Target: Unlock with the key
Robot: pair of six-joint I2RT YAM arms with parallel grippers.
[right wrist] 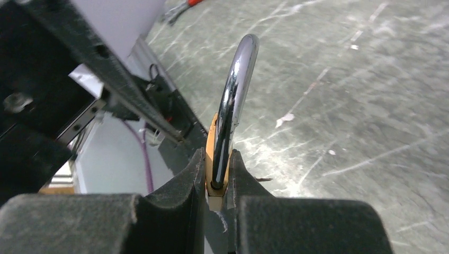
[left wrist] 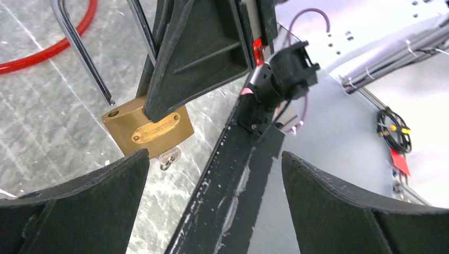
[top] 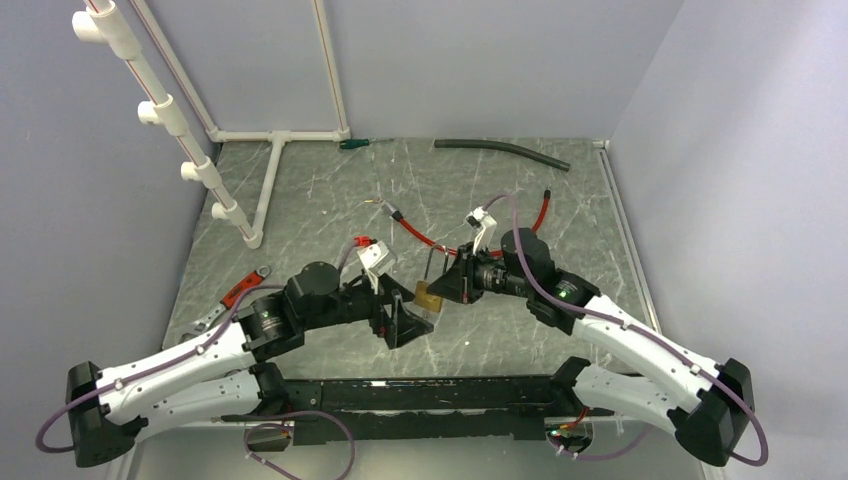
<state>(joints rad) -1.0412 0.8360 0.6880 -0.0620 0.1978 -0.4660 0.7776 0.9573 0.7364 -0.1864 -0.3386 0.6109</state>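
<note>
— So, checked the left gripper (left wrist: 214, 159)?
— Found it spread wide and empty, just short of the padlock (left wrist: 129, 132) ahead-left, with the key (left wrist: 168, 157) hanging from the body's near end.
— And the right gripper (right wrist: 214, 164)?
— Saw it pinched tight on that brass body, shackle (right wrist: 235, 90) pointing away, over the counter (top: 330, 200).

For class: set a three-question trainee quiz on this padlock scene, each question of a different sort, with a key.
1. True or false: the left gripper grips the padlock.
2. The free end of the shackle is: A) seated in the body, B) out of its hole, C) snapped off.
3. Fill in: the ___ gripper is clamped on the padlock's body.
Key: 1 false, its jaws stand open. 2 B. 3 right gripper.
</note>
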